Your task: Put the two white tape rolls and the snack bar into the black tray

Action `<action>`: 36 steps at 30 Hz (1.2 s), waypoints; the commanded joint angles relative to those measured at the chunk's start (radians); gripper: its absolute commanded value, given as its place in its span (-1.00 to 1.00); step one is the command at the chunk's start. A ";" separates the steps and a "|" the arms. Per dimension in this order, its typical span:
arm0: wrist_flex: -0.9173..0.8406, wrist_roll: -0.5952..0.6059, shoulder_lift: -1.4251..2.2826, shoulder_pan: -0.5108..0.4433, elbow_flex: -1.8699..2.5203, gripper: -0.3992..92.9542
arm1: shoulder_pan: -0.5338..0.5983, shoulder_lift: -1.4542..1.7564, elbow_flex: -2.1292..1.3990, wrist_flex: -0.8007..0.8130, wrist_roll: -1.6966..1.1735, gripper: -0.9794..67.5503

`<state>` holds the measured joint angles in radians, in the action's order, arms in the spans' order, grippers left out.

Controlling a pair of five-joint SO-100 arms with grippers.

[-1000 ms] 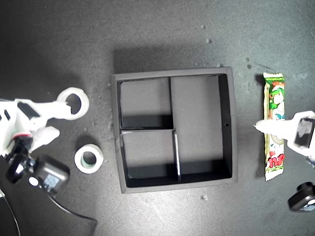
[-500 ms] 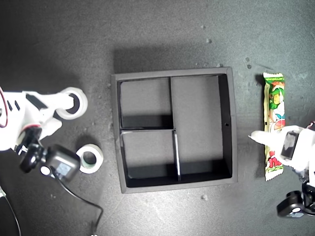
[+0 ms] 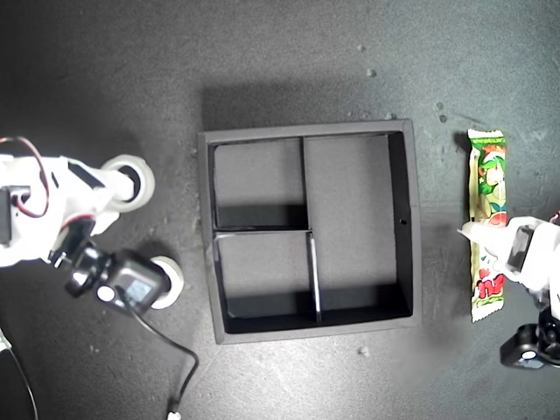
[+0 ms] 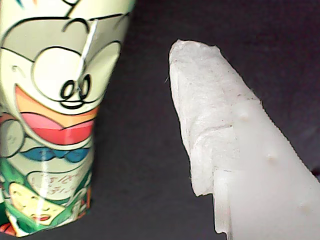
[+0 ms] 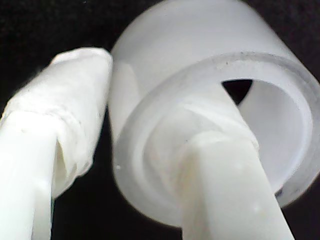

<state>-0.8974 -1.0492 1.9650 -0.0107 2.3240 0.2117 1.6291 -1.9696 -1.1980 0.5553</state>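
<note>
The black tray [image 3: 415, 262] sits mid-table with all three compartments empty. In the exterior view the snack bar [image 3: 488, 171] lies flat to the tray's right. My first gripper [image 3: 477, 234] is low over the bar's middle and open. One padded finger [image 4: 215, 125] stands beside the wrapper [image 4: 50, 125] with a dark gap between them. At the exterior view's left, my second gripper [image 3: 122, 185] is shut on the wall of the all-white tape roll [image 3: 140, 173]. One finger [image 5: 225, 170] is inside the hole and the other [image 5: 65, 115] is outside. The second tape roll [image 3: 172, 273] is half hidden.
The second arm's black camera module [image 3: 131, 284] covers part of the second roll. Its cable [image 3: 179, 359] trails toward the exterior view's lower edge. Small crumbs [image 3: 362, 351] dot the dark table around the tray.
The second arm has slid toward the exterior view's left, and the all-white roll shifted slightly with it. Its camera module now overlaps the other roll. The first gripper has shifted slightly along the bar.
</note>
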 commanded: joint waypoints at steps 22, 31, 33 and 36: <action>-0.775 0.215 -0.531 -0.009 -1.359 -0.99 | 0.054 0.006 0.247 0.011 -0.175 -0.89; -0.936 0.247 -1.043 -0.018 -1.934 -0.99 | 0.032 -0.058 0.586 0.087 -0.428 -0.85; -0.936 0.249 -1.091 -0.011 -1.968 -0.99 | 0.017 -0.178 0.713 0.094 -0.460 -0.85; -0.936 0.244 -1.120 -0.005 -1.985 -0.99 | -0.002 -0.390 0.945 0.083 -0.492 -0.84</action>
<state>-1.8147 -0.8053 0.8498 -0.0184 0.4188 0.2270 1.3821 -1.2517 -1.1198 0.1043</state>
